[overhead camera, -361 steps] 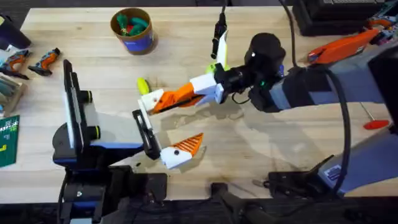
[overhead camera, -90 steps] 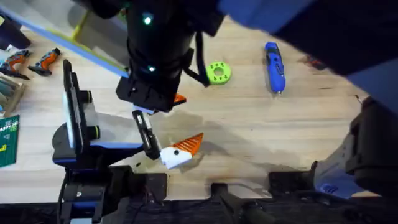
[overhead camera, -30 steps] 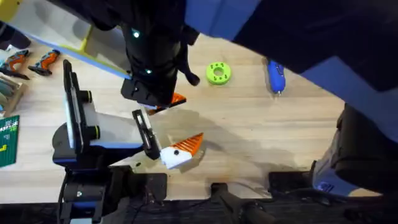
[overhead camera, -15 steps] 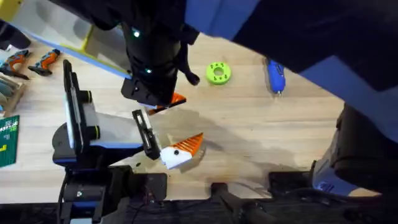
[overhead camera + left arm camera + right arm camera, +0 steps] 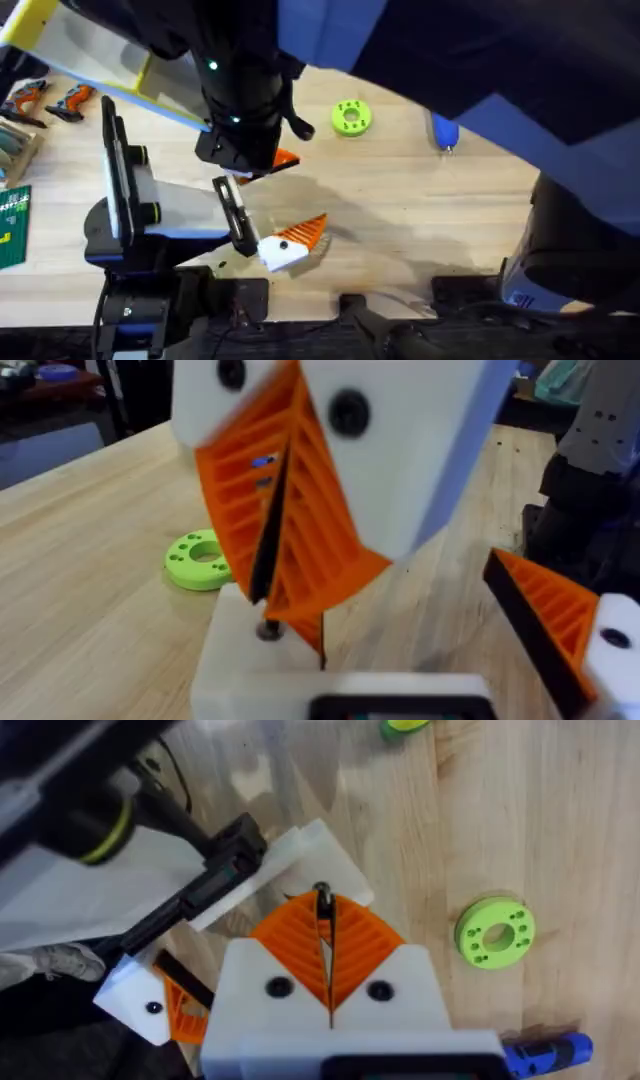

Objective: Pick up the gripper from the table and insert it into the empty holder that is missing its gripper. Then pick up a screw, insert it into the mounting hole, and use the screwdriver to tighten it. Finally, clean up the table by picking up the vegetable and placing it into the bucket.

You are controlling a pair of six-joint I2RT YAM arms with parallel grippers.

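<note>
Now the right gripper has its orange pads pressed together on a thin black piece, right over the holder. The holder is on the left gripper, whose fingers are apart. Far right lies the screwdriver, long way near to far, bit pointing near. No writing can be read.

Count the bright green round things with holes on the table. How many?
1. The green disc lies on the wooden table, near the blue screwdriver. The big arm overhead may hide others.
</note>
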